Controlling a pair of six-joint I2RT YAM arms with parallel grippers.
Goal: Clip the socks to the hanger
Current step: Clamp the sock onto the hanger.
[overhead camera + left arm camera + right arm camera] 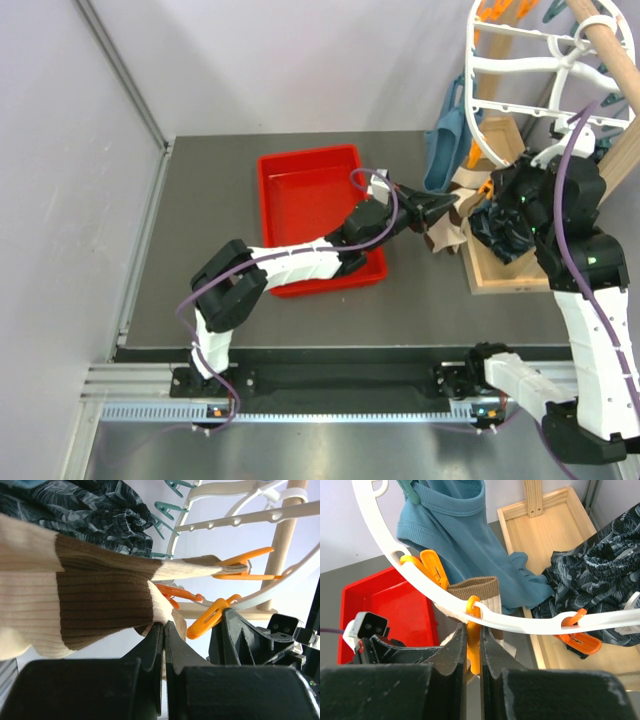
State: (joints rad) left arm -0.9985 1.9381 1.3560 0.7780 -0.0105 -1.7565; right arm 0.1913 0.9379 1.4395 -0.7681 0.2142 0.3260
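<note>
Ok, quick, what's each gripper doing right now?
Left gripper: closed, pinching a sock.
Right gripper: closed on an orange peg.

Bright, even light, soft shadows. Close to the lens my left fingers (150, 655) and right fingers (451, 655) go dark and soft-edged. Beyond them it's sharp. Wall (210, 545) past the left ones is nearly blown out.

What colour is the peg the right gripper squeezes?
Orange. The peg in the right gripper shows best in the right wrist view.

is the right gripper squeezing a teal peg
No, the right gripper is shut on an orange peg.
</note>
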